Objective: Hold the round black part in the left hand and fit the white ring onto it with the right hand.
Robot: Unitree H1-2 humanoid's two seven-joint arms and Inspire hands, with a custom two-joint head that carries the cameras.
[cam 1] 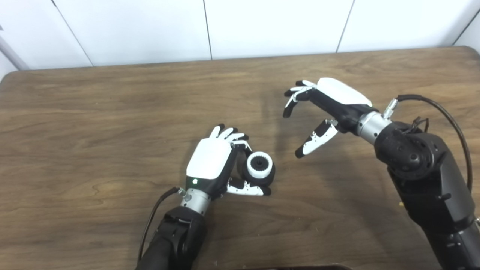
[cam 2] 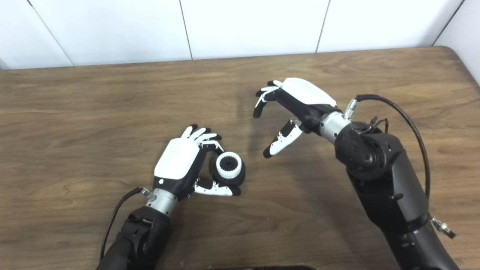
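Note:
My left hand (cam 1: 217,163) is low over the wooden table (cam 1: 93,123), near its middle front. Its fingers and thumb are shut on the round black part (cam 1: 267,177), which faces up and to the right. The white ring (cam 1: 259,165) sits on the face of the black part, with a dark toothed hole in its middle. My right hand (cam 1: 322,108) is above and to the right of the part, well apart from it. Its fingers and thumb are spread and it holds nothing.
The right forearm (cam 1: 420,165) and its black cable (cam 1: 446,116) reach over the table's right side. White wall panels (cam 1: 262,26) stand behind the table's far edge.

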